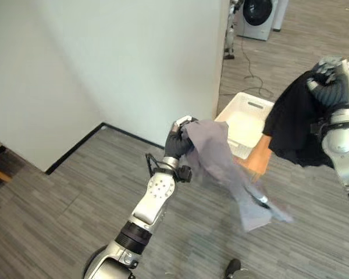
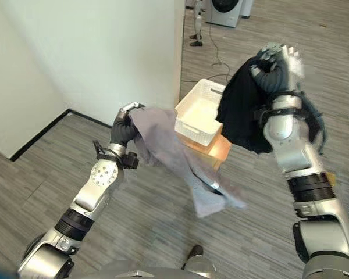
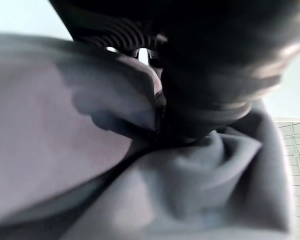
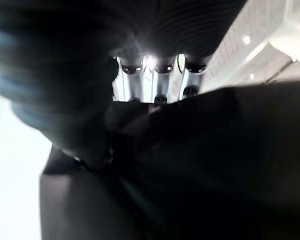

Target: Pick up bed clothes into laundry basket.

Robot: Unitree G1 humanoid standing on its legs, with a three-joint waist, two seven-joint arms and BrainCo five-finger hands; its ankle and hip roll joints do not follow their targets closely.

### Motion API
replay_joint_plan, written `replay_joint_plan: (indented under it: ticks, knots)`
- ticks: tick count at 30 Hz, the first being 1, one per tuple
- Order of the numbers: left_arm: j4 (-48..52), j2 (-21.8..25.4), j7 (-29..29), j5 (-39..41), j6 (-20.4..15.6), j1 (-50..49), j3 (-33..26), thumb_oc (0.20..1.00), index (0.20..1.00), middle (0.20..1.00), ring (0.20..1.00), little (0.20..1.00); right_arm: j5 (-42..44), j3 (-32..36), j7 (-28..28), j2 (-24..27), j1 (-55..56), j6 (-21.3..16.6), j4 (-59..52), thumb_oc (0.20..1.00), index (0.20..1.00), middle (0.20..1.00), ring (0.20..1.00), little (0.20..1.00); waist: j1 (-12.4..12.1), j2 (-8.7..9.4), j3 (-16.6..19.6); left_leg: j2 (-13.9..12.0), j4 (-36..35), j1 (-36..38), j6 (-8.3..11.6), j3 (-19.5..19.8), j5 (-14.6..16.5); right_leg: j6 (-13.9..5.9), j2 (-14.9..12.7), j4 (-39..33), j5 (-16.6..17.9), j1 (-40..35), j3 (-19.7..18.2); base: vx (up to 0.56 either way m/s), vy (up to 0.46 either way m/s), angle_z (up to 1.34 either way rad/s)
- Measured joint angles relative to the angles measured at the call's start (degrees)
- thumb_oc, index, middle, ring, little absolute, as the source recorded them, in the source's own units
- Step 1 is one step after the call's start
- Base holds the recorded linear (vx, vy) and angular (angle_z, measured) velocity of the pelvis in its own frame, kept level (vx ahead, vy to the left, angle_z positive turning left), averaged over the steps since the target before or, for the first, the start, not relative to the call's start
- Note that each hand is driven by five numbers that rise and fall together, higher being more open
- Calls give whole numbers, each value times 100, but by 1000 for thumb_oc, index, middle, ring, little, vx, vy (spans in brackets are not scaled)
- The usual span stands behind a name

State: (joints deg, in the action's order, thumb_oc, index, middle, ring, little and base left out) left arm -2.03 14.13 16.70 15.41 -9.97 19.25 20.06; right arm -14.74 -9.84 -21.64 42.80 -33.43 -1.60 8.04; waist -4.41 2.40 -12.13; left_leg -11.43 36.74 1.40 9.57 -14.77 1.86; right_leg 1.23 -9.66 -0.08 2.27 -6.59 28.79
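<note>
Cloth, both pieces soft, light, limp. Grey garment (image 1: 227, 168) trails down from frame centre, bunched in left hand's (image 1: 175, 143) curled fingers. Black garment (image 2: 244, 110) hangs upper right, right hand (image 2: 273, 70) clamped on it. White basket (image 1: 247, 119) between, behind. Judgement: gathered-fold grip holds best.

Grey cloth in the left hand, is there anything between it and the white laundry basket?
Nothing visible. The grey cloth hangs from the left hand right beside the white laundry basket, whose open top is clear. The right hand holds the black garment off to the basket's other side.

White wall (image 1: 134, 58) close beside open basket (image 1: 244, 125).
</note>
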Motion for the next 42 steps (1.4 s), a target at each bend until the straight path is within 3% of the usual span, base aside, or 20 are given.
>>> replay_joint_plan:
  ticks: [1,2,3,5,7,9,10,13,16,17,18,19,20,23,25,26,27,30,33,42]
  knots:
    - [55,-49,7,7,-19,78,24,200,200,200,200,200,-2,20,-11,14,-18,11,-18,200,200,200,200,200,70,62,-13,99,500,-654,21,388,94,70,-43,-61,-173,15,-263,295,42,-106]
    - [75,-45,39,12,-52,107,85,200,200,200,200,200,0,-32,-8,-2,-43,28,-6,200,200,200,200,200,-49,110,-41,94,152,-732,-35,349,164,59,-33,-138,-121,25,-471,294,115,-107]
    - [89,-12,58,11,-75,104,131,200,200,200,200,200,0,-208,14,-6,-95,32,13,200,200,200,200,200,-187,143,-58,103,-552,-718,-44,352,158,47,16,-229,-85,18,-711,314,65,-134]
    - [78,-20,70,7,-80,62,218,200,200,200,200,200,-5,-547,104,-64,-168,9,9,200,200,200,200,200,-244,89,-32,199,-2914,-618,-213,990,-11,-81,206,-527,-6,-139,-1037,334,-13,-119]
    - [9,-73,90,6,-86,-59,260,200,200,200,200,200,-37,-688,137,-62,-169,-16,20,200,200,200,200,200,-377,1,-37,592,-4011,-623,-301,1633,-228,-253,235,-583,-52,-203,-1410,285,-105,-105]
    - [-5,-115,101,5,-81,-141,282,200,200,200,200,200,-55,-696,176,10,-211,-19,15,200,200,200,200,200,-429,-296,-20,760,-4040,-641,-289,1694,-96,-504,403,-597,-147,-366,-1538,205,-39,-79]
    - [-31,-26,126,9,-89,-165,277,200,200,200,200,200,-50,-724,167,-71,-202,-18,66,200,200,200,200,200,-532,-260,-22,703,-3756,-650,-306,1648,-546,-702,383,-553,-230,-477,-1607,357,38,-81]
    - [45,300,190,28,-88,-128,237,200,200,200,200,200,-52,-744,180,-186,-524,-22,251,200,200,200,200,200,-795,-78,-26,930,-3856,-321,-426,1206,-629,-824,153,-454,-402,-727,-1461,258,-3,-48]
    - [248,353,217,140,-115,-131,101,200,200,200,200,200,-110,-758,162,-184,-649,-26,325,200,200,200,200,200,-923,-20,-40,1215,-4048,-27,-903,1053,-807,-947,-75,-485,-476,-979,-1092,142,7,0]
    - [222,344,230,177,-142,-124,83,200,200,200,200,200,-167,-886,171,-209,-786,25,484,200,200,200,200,200,-1036,-115,-60,1099,-4062,20,-963,929,-758,-1218,-108,351,-658,-582,-1002,66,35,-24]
    - [160,268,250,195,-143,-93,134,200,200,200,200,200,-214,-943,181,-210,-833,66,512,200,200,200,200,200,-1025,-205,-99,1042,-4014,19,-989,914,-718,-1286,-127,1175,-677,-214,-969,29,24,5]
    - [7,201,285,196,-112,81,293,200,200,200,200,200,-282,-964,179,-204,-891,131,642,200,200,200,200,200,-843,-323,-292,887,-3722,16,-1130,841,-596,-1596,-300,2777,-589,434,-1131,13,-29,67]
    - [-24,225,277,195,-115,126,426,200,200,200,200,200,-287,-1011,205,-211,-891,201,685,200,200,200,200,200,-750,-298,-301,812,-3797,142,-1148,823,-476,-1734,-344,3297,-661,677,-1131,37,-76,63]
    - [-51,367,329,195,-135,198,443,200,200,200,200,200,-289,-1095,203,-186,-1403,208,841,200,200,200,200,200,-726,-34,-427,916,-3873,271,-1089,908,-434,-1599,-366,2980,-852,1149,-1458,35,-160,34]
    - [-23,392,326,194,-131,204,410,200,200,200,200,200,-283,-1060,125,151,-1666,190,659,200,200,200,200,200,-675,-14,-440,1069,-3966,283,-1083,1104,-435,-1127,-249,1672,-816,1112,-1754,70,-117,60]
    - [-8,476,322,195,-136,177,382,200,200,200,200,200,-284,-1041,87,312,-1782,177,658,200,200,200,200,200,-697,61,-428,1192,-4033,399,-1062,1215,-421,-878,-186,651,-220,866,-1796,146,-161,46]
    - [-20,517,318,207,-138,124,354,200,200,200,200,200,-277,-1046,83,209,-1850,159,859,200,200,200,200,200,-742,105,-402,1235,-4122,580,-1000,1197,-384,-719,-199,284,91,676,-1659,189,-164,22]
    - [-2,261,283,250,-196,-280,103,200,200,200,200,200,-272,-1216,109,37,-1866,230,1471,200,200,200,200,200,-955,-29,-257,960,-4167,905,-761,1023,-191,-678,151,-610,480,6,-1501,94,-82,-26]
    - [3,178,234,255,-189,-343,52,200,200,200,200,200,-269,-1383,198,107,-1884,279,1560,200,200,200,200,200,-981,-31,-239,782,-4169,877,-730,1024,-175,-614,353,-577,445,50,-1458,30,-47,-15]
    - [5,55,91,474,-191,-373,35,200,200,200,200,200,-263,-1402,349,108,-1878,369,2020,200,200,200,200,200,-988,-151,-142,797,-4176,771,-709,1162,-162,-567,315,-580,375,35,-1163,27,-15,14]
